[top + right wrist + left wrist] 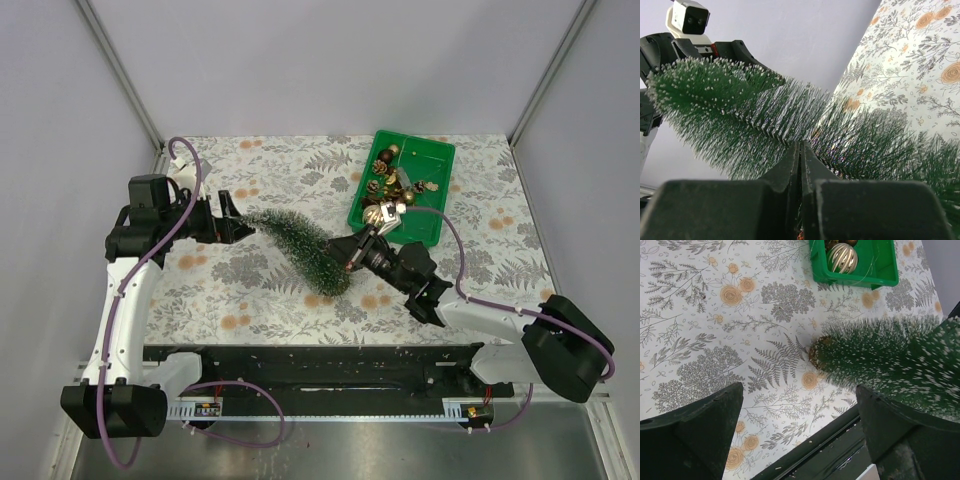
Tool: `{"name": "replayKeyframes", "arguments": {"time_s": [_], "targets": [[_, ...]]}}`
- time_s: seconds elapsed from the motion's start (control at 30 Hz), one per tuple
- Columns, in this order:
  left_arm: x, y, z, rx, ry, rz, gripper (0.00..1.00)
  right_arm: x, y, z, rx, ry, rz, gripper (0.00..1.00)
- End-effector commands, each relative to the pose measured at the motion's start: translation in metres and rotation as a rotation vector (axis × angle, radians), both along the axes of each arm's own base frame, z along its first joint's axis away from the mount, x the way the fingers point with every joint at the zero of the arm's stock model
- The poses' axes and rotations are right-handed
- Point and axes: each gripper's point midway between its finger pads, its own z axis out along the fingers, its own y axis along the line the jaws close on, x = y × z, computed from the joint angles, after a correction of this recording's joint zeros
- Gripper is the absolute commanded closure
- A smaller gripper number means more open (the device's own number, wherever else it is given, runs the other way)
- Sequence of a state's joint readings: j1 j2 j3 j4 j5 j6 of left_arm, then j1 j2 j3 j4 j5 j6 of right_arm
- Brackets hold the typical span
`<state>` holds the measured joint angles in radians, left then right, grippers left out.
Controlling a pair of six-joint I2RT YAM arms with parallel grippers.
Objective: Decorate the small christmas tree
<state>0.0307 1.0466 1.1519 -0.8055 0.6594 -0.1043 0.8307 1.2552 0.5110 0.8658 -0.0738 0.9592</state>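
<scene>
The small christmas tree is tilted over the middle of the flower-patterned table. In the top view its narrow tip points toward 10 o'clock and its broad end toward 4 o'clock. The left gripper sits at the tree's 10 o'clock end. Its fingers are spread wide, with the tip of the tree reaching in between them. In the left wrist view the frosted bristles crowd against the finger at 3 o'clock and stand well apart from the finger at 9 o'clock, so nothing is clamped there. The right gripper is just beside the tree's broad end, at about 2 o'clock from it, and points into the bristles. In the right wrist view its fingers are pressed together with only a hairline seam between them. The tree's green needles fan out directly beyond the tips. A small orange speck shows low in the seam, but it cannot be told what it is or whether anything thin is pinched. A green bin stands at 1 o'clock from the tree, near the far right of the table. It holds a cluster of ornaments, among them a ribbed gold ball lying near the bin's corner closest to the tree.
</scene>
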Motion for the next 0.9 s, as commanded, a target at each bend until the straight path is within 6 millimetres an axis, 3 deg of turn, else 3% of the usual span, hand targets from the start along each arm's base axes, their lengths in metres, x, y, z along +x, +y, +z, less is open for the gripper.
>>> {"name": "replayKeyframes", "arguments": {"time_s": [0.0,0.5,0.87], "targets": [[0.007,-0.009,0.035,-0.040,-0.116,-0.025,0.01,-0.009,0.003,0.025,0.089,-0.044,0.035,1.00],[-0.003,-0.030,0.051,-0.066,-0.147,-0.085,0.01,-0.017,-0.016,-0.005,0.046,-0.018,-0.010,1.00],[-0.013,-0.042,0.069,-0.088,-0.184,-0.136,0.01,-0.034,-0.037,0.000,0.024,-0.068,-0.017,1.00]]}}
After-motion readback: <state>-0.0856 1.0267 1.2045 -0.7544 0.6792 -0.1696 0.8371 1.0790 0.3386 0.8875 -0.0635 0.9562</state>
